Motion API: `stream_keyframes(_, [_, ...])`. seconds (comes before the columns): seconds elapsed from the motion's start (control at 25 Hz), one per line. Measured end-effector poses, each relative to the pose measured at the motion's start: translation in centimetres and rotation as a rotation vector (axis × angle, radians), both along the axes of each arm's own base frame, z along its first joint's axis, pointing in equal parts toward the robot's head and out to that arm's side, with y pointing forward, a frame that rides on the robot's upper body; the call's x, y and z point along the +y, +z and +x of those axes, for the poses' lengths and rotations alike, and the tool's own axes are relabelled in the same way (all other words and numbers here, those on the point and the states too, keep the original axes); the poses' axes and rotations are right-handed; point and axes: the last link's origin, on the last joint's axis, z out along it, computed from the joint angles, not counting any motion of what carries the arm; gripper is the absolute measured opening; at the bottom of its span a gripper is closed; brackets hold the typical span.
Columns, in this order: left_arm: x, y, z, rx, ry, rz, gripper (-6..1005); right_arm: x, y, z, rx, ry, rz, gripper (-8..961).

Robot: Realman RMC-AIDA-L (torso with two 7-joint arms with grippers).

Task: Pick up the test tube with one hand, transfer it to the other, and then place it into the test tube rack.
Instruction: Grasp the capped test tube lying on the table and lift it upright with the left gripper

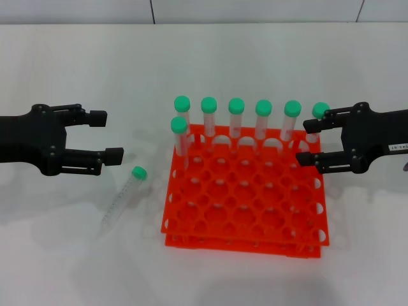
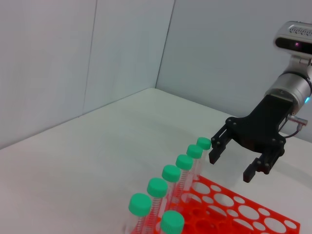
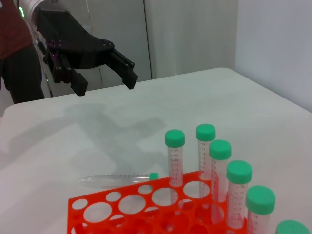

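Observation:
The test tube (image 1: 121, 200) lies on the white table left of the test tube rack (image 1: 242, 243), its green cap toward the rack; it also shows as the lying test tube (image 3: 117, 178) just beyond the rack (image 3: 117, 208). My left gripper (image 1: 105, 136), unlabelled, hovers open above and left of the tube, empty; the right wrist view shows this left gripper (image 3: 105, 84) high over the table. My right gripper (image 1: 305, 141), with a white label, is open and empty over the rack's back right corner. The left wrist view shows this right gripper (image 2: 231, 166) above the rack (image 2: 287, 226).
Several green-capped tubes (image 1: 236, 121) stand upright in the rack's back row, with one more (image 1: 180, 135) in the second row at the left. The rightmost standing tube (image 1: 319, 113) is close beside my right gripper's fingers. A grey wall runs behind the table.

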Motion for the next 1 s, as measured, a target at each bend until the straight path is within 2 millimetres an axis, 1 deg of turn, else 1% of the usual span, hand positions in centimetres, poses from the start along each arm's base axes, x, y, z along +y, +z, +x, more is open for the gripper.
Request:
stream_keyframes(0.72, [0.01,-0.07,-0.04,0.005,0.014,-0.011,872,-0.04,0.09,-0.12,0.000,0.004,-0.002,636])
stream_keyframes(0.88, [0.29,0.13,-0.44,0.058,0.077,-0.051,869,0.04,0.17,-0.03,0.008,-0.004,0.005,636])
stream_keyframes(1.0, [0.74,0.23,-0.77,0.141,0.136,-0.110,866,0.06,0.17,-0.11,0.017,-0.005,0.007,636])
